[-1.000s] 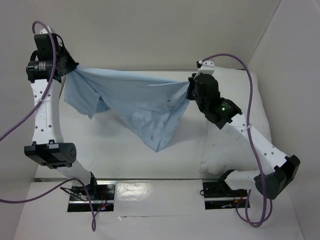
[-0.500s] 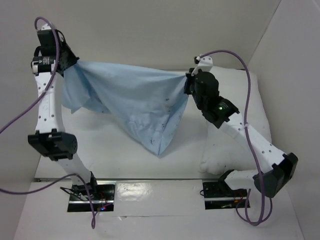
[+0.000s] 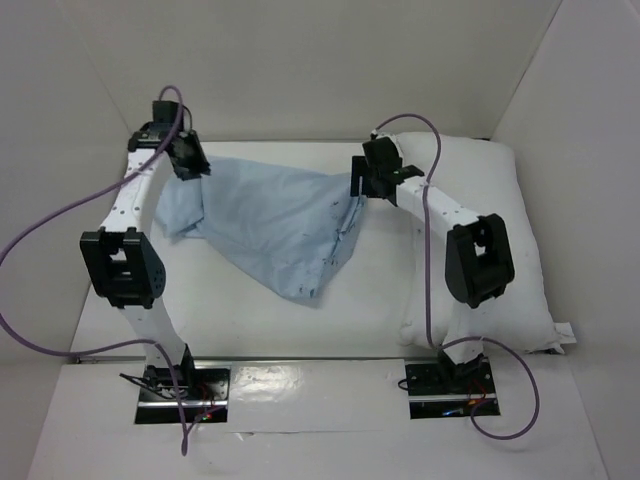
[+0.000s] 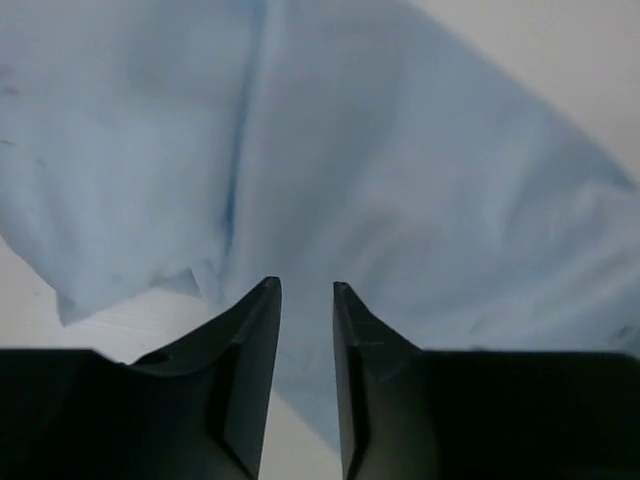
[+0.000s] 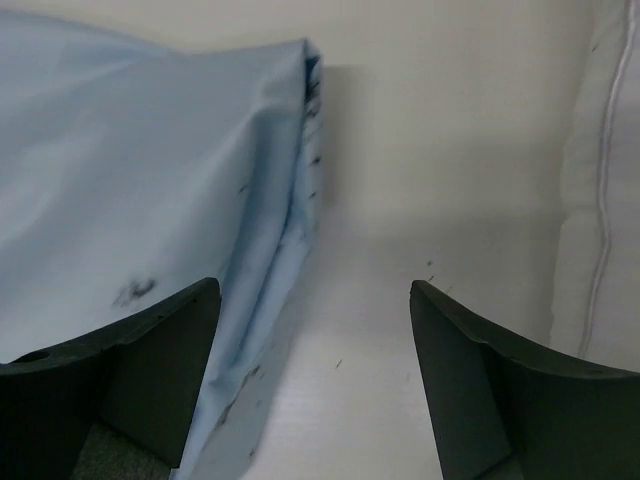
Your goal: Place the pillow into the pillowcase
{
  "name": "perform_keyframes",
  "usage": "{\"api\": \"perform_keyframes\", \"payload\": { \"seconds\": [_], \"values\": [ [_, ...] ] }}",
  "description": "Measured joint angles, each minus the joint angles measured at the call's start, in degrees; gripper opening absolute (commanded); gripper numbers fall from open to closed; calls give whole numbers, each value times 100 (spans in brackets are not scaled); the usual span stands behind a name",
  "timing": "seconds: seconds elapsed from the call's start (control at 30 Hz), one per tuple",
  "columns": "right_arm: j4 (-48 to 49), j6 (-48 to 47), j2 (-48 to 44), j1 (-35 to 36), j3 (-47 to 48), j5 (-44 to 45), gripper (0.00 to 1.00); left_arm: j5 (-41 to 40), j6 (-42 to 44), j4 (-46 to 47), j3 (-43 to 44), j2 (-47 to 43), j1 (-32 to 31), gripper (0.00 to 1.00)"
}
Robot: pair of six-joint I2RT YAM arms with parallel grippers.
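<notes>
White walls enclose a white tabletop. The right claw gapes wide and empty. The left claw, narrowly apart, hovers over the pillowcase, limp, light and slumped left-centre. Its layered right edge looks best to pinch. The plump, soft pillow lies right.

There is one pillowcase and, to its right, one pillow. Two grippers flank the pillowcase: the left gripper and the right gripper.
</notes>
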Motion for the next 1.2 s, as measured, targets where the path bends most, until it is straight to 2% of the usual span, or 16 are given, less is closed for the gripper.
{"api": "perform_keyframes", "payload": {
  "seconds": [0.07,0.17,0.2,0.27,0.3,0.33,0.4,0.57,0.63,0.7,0.73,0.83,1.0,1.1,1.13,1.2],
  "values": [
    [-48,142,-299,35,-302,-225,84,81,83,11,-579,-382,-505,36],
    [-138,330,-876,144,-765,-404,79,400,133,144,-1338,-758,-1412,51],
    [-181,374,-1045,175,-883,-448,67,540,131,186,-1517,-785,-1720,56],
    [-234,459,-1364,216,-1099,-485,53,693,133,262,-1725,-734,-2271,67],
    [-249,507,-1513,229,-1207,-501,46,765,118,254,-1738,-636,-2555,70],
    [-256,527,-1628,229,-1292,-520,32,802,122,262,-1696,-509,-2774,72],
    [-275,601,-1895,197,-1504,-597,22,826,103,273,-1364,-116,-3169,73],
    [-350,798,-2253,155,-1794,-761,23,702,61,369,-37,1110,-3641,75],
    [-387,887,-2345,153,-1919,-809,31,656,44,378,487,1547,-3676,77],
    [-422,962,-2437,153,-2063,-844,33,573,13,361,999,1950,-3713,77],
    [-452,997,-2479,153,-2120,-857,40,503,-22,358,1224,2131,-3727,77],
    [-557,1099,-2603,146,-2208,-881,47,243,-55,286,1912,2653,-3812,74],
    [-570,1189,-2756,120,-2208,-935,55,-212,-57,190,2192,3097,-4059,68],
    [-568,1246,-2811,120,-2218,-977,55,-442,-39,125,2216,3250,-4177,48],
    [-566,1252,-2824,120,-2234,-981,55,-498,-48,109,2216,3274,-4194,33],
    [-566,1268,-2826,118,-2262,-992,55,-610,-11,85,2236,3298,-4199,12]
  ]
}}
